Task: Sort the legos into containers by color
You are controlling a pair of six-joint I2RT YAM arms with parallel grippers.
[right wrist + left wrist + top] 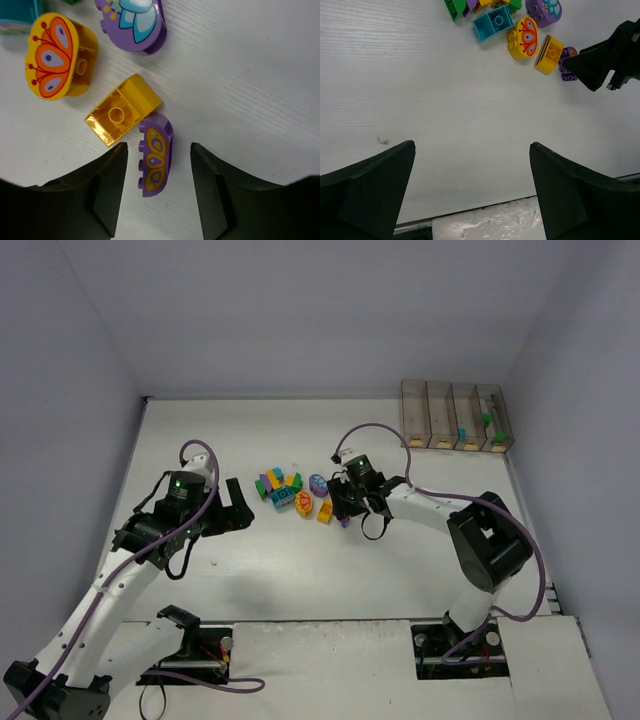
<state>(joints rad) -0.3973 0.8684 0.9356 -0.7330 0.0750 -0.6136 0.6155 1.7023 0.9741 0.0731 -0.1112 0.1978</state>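
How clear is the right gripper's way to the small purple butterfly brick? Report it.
Probably yes. The right gripper straddles the small purple brick, its jaws open on either side with nothing else between them. The yellow brick lies against the purple one's far end, near one jaw, and might get nudged.

Layout: brick pile (290, 495) mid-desk (300, 570), row of four bins (457, 415) in the far right corner, a brick in each of the two rightmost. The left hand (472, 150) sits left of the pile, apart from it, over bare desk. The right hand (157, 152) is at the pile's right edge, fingers (110, 190) either side of the end brick (159, 132) on the desk, not touching it; that one touches its neighbour (122, 110) on the pile side.
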